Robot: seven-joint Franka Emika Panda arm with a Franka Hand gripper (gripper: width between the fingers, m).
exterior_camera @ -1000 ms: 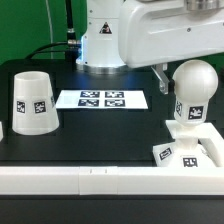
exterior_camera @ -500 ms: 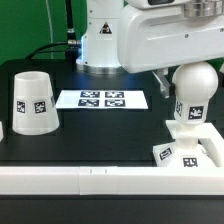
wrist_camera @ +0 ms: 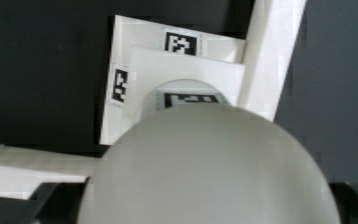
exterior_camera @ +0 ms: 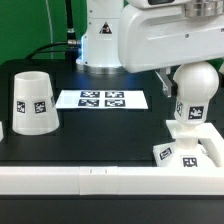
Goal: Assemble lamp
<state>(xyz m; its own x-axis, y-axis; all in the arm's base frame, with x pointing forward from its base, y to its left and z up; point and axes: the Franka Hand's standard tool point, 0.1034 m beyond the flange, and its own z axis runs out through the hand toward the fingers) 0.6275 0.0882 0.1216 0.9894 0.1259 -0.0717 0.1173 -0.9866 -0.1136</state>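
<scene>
The lamp's round white bulb (exterior_camera: 194,84) stands upright on the flat square stepped base (exterior_camera: 186,152) at the exterior view's right. In the wrist view the bulb (wrist_camera: 202,165) fills the foreground above the tagged base (wrist_camera: 158,75). My gripper (wrist_camera: 197,208) comes down from above, with a dark finger (wrist_camera: 41,205) pressed on each side of the bulb, shut on it. One finger (exterior_camera: 161,82) shows beside the bulb in the exterior view. The tapered shade (exterior_camera: 33,102) stands mouth down at the exterior view's left, far from the gripper.
The marker board (exterior_camera: 100,99) lies flat on the black table between the shade and the bulb. A low white wall (exterior_camera: 90,181) runs along the front edge, close to the base. The robot's white body (exterior_camera: 105,35) stands at the back.
The arm's white body has shifted slightly lower over the bulb since one second ago. Bulb, base and shade have not moved.
</scene>
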